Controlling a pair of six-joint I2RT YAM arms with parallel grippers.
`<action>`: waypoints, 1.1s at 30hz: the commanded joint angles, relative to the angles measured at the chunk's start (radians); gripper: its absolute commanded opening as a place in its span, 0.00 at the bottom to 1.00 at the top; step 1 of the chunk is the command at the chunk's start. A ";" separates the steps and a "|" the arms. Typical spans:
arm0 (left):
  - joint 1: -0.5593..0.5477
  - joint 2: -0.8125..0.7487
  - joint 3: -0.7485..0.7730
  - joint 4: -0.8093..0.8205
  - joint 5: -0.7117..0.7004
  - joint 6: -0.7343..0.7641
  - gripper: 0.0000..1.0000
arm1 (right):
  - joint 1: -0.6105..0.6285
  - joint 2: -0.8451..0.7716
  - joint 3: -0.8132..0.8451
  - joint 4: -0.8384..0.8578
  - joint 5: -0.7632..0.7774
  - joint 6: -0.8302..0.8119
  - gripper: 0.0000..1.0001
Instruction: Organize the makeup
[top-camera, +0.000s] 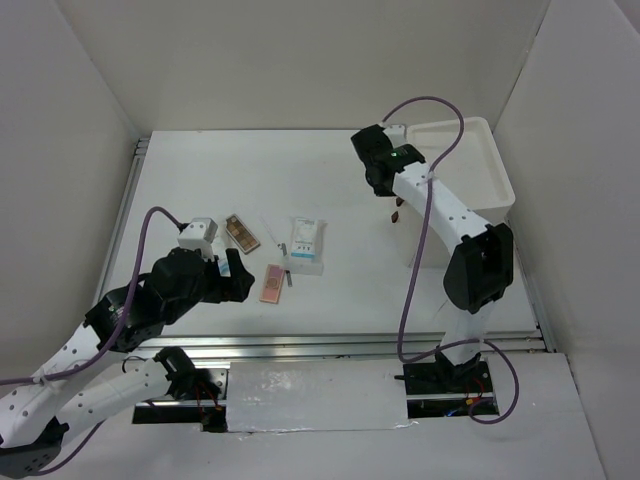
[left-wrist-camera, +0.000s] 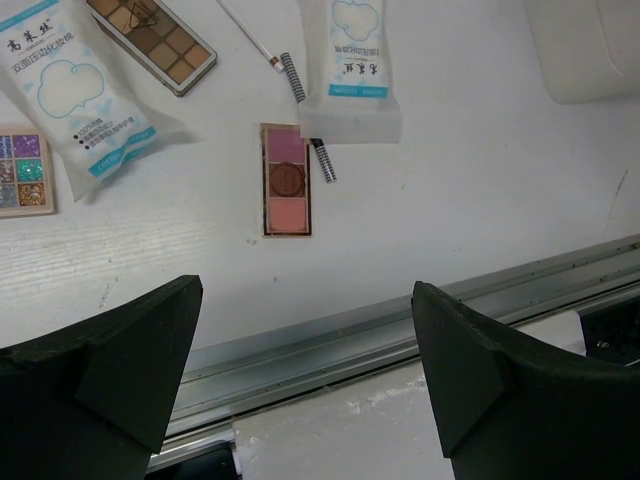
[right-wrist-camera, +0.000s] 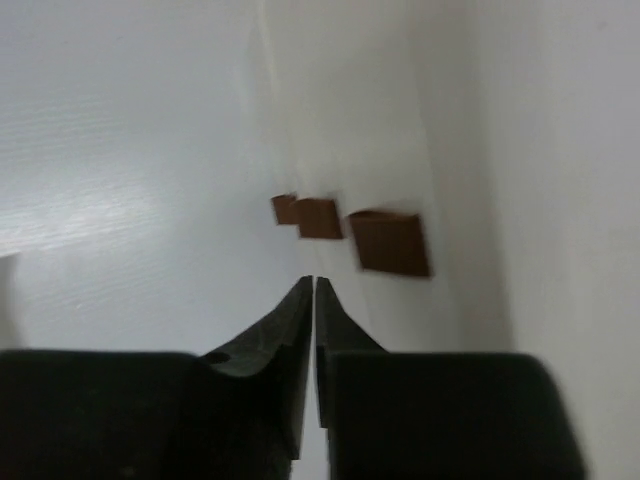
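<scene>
My left gripper (top-camera: 238, 284) (left-wrist-camera: 305, 335) is open and empty, hovering over the table's near rail. Ahead of it lie a pink and brown palette (left-wrist-camera: 286, 180) (top-camera: 272, 283), two white-and-blue packets (left-wrist-camera: 352, 65) (left-wrist-camera: 75, 92), a brown palette (left-wrist-camera: 152, 35) (top-camera: 241, 233), a glitter palette (left-wrist-camera: 25, 170) and a thin pencil (left-wrist-camera: 250, 30). My right gripper (top-camera: 395, 203) (right-wrist-camera: 314, 280) is raised beside the white box, its jaws together and empty. No sponges are in view.
The big white box (top-camera: 470, 160) (left-wrist-camera: 590, 50) stands at the back right against the wall. A dark patterned stick (left-wrist-camera: 292, 77) pokes out from under the middle packet. Metal rails (left-wrist-camera: 400, 320) run along the table's near edge. White walls enclose the table.
</scene>
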 joint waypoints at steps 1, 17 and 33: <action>-0.005 0.013 0.010 0.015 -0.038 -0.020 0.99 | 0.129 -0.098 -0.007 0.036 -0.076 -0.050 0.21; -0.007 0.774 0.005 1.274 0.434 -0.188 1.00 | 0.216 -1.099 -0.459 0.319 -0.596 0.083 1.00; 0.101 1.619 0.659 1.570 0.571 -0.524 0.92 | 0.217 -1.538 -0.576 0.302 -0.789 0.175 1.00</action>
